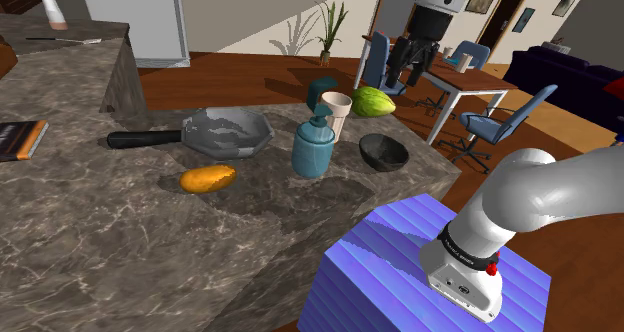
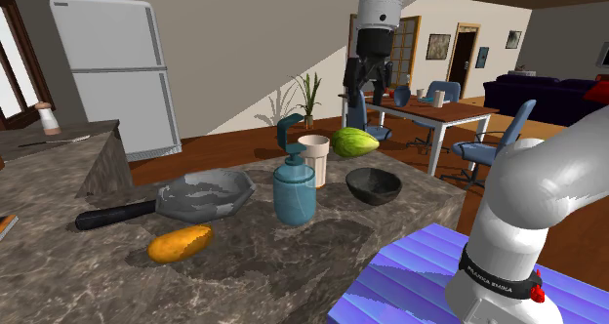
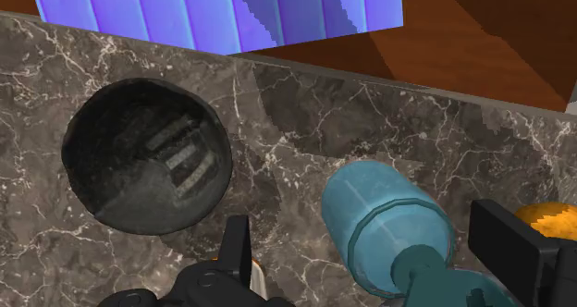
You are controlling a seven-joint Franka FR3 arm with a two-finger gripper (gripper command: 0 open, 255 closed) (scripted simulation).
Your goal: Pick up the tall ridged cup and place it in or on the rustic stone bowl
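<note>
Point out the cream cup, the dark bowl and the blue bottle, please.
cream cup (image 2: 316, 154), second exterior view, on its side wall
dark bowl (image 3: 148, 157), wrist view, on its bare inside
blue bottle (image 1: 313, 150), shoulder view, on its body

A wood floor (image 1: 250, 75) holds a white refrigerator (image 2: 117, 73), potted plant (image 2: 309, 96), desk (image 2: 441, 111) and blue chairs (image 2: 503, 137).

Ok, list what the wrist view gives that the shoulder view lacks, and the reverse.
Wrist view, not shoulder: the dark bowl from straight above, pale streaks on its floor. Shoulder view, not wrist: the side of the tall pale cup, grey pan, green melon, dining table. Both: bowl, blue bottle, orange fruit, marbled counter, blue stand.
</note>
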